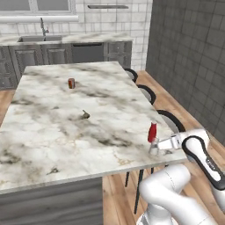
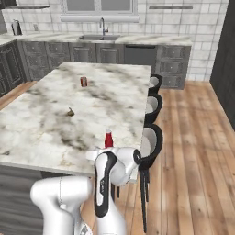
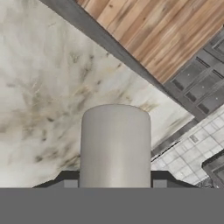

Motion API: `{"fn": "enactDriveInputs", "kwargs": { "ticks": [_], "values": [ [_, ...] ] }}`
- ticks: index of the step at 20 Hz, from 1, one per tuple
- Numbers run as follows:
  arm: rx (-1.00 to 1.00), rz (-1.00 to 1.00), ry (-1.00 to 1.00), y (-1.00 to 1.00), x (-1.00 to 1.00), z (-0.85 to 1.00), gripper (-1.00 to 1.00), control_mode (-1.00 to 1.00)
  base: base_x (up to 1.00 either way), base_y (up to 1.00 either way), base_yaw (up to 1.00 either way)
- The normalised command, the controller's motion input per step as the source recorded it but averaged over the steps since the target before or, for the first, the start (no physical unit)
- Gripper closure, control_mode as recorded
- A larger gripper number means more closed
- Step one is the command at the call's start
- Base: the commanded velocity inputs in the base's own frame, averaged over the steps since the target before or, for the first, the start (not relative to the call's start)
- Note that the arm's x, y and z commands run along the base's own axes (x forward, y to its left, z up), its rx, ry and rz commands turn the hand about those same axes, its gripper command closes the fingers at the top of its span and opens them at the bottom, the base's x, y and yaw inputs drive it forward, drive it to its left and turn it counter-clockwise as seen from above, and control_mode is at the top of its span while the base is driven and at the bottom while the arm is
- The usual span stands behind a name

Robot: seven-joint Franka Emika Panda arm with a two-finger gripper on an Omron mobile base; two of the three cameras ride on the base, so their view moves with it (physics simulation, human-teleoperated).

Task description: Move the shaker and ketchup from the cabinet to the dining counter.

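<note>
My claw [image 1: 154,148] is clamped on the grey shaker [image 3: 115,144] at the counter's [image 1: 66,127] stool-side edge, with the ketchup [image 1: 152,131] upright just beside it. I'd lower straight, stay clear of the bottle, and release only once the base sits flat.

dining counter [image 1: 66,132]: middle of the room, stools [image 2: 151,137] along its right side
ketchup [image 1: 152,132]: upright on the counter's near right edge, by the nearest stool
can [image 1: 71,83]: on the counter, far end (well apart from the ketchup)
sink [image 2: 98,37]: in the worktop behind the counter
</note>
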Motion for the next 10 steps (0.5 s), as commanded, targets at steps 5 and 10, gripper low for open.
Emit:
{"fn": "enactDriveInputs", "kwargs": {
  "ticks": [5, 10],
  "values": [
    [-0.07, 0.36, -0.59, -0.44, 0.35, -0.59, 1.00, -1.00, 0.00, 0.00, 0.00],
    [-0.09, 0.38, -0.57, -0.45, 0.39, -0.70, 1.00, -1.00, 0.00, 0.00, 0.00]
  ]
}}
